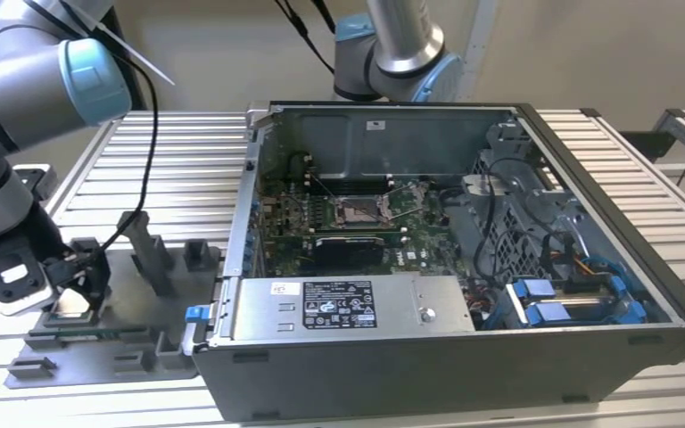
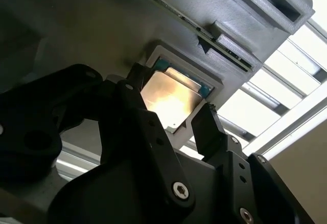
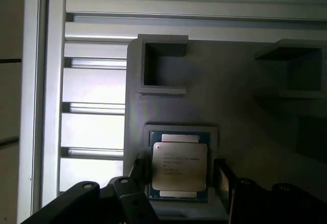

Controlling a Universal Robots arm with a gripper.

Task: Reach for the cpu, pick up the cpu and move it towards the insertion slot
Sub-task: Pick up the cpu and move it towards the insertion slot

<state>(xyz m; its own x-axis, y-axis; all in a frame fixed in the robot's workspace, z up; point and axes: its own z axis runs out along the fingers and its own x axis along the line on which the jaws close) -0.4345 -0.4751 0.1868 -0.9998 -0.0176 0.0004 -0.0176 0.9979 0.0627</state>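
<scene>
In the exterior view, the arm (image 1: 15, 98) was bent low over the grey fixture plate (image 1: 122, 361), and the gripper (image 1: 67, 294) hung just above the plate's corner farthest from the open computer case (image 1: 462, 267), where the cpu (image 1: 70, 308) lay as a small pale square. The case stood just beside the plate, on the exterior view's right of it, and the insertion slot (image 1: 359, 210) was inside it on the green motherboard (image 1: 318, 223), well apart from the plate, so I judge that the carrying part of the task was not yet done. In the second wrist view, the cpu (image 2: 171, 98) sat flat in a shallow square nest (image 2: 212, 83) raised from the plate (image 2: 102, 24). This nest probably kept the chip in a known place and flat, so it could be taken by its edges. The gripper (image 2: 166, 101) was open, with one black finger (image 2: 138, 111) on each side of the chip. In the first wrist view, the cpu (image 3: 179, 166) lay level in the nest (image 3: 181, 130), near the edge of the plate (image 3: 230, 81) beside the ribbed aluminium table (image 3: 92, 132). The fingers (image 3: 223, 180) stood on two opposite sides of the chip, and a narrow gap showed on each side, so nothing was gripped. They were placed this way, I think, to close on the thin edges and not on the metal top.
</scene>
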